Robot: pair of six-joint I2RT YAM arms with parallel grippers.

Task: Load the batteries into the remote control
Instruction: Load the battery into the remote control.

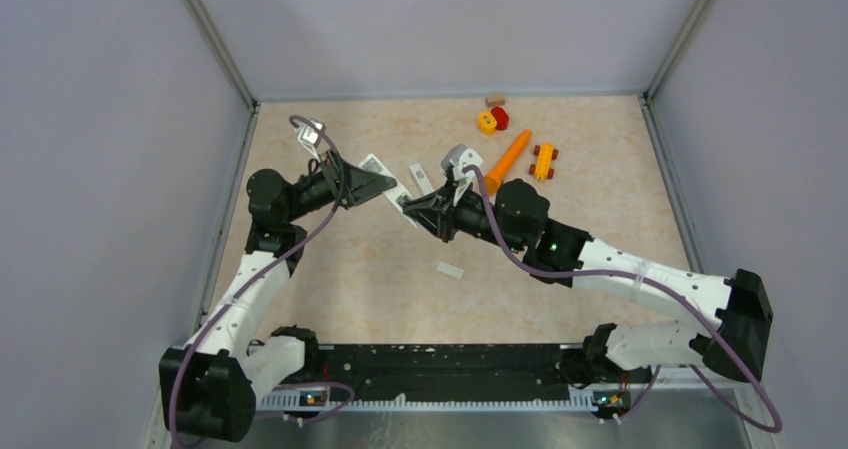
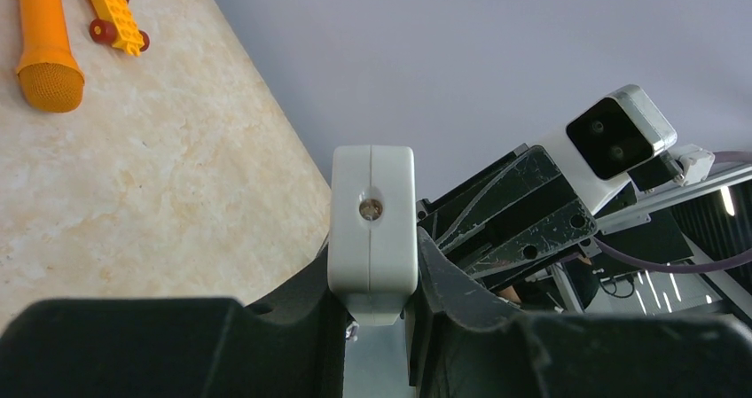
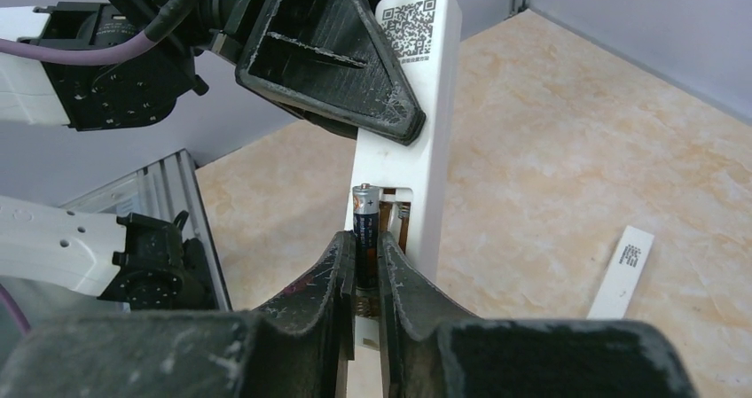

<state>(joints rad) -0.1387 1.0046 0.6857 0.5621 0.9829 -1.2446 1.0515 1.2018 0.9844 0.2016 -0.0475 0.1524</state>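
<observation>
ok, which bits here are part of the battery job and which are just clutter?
Job: remote in left claw; battery in right claw, at the remote's open bay; white strip, likely the cover.
Clutter: toy microphone; wheeled brick; yellow and red blocks; brown block.

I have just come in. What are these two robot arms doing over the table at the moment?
The left gripper clamps the long, slim white plastic remote control near its labelled end. The right gripper pinches a small dark cylindrical battery that sits in the remote's open compartment. A thin white strip, perhaps the cover, lies on the beige table, so the compartment is not yet closed.
</observation>
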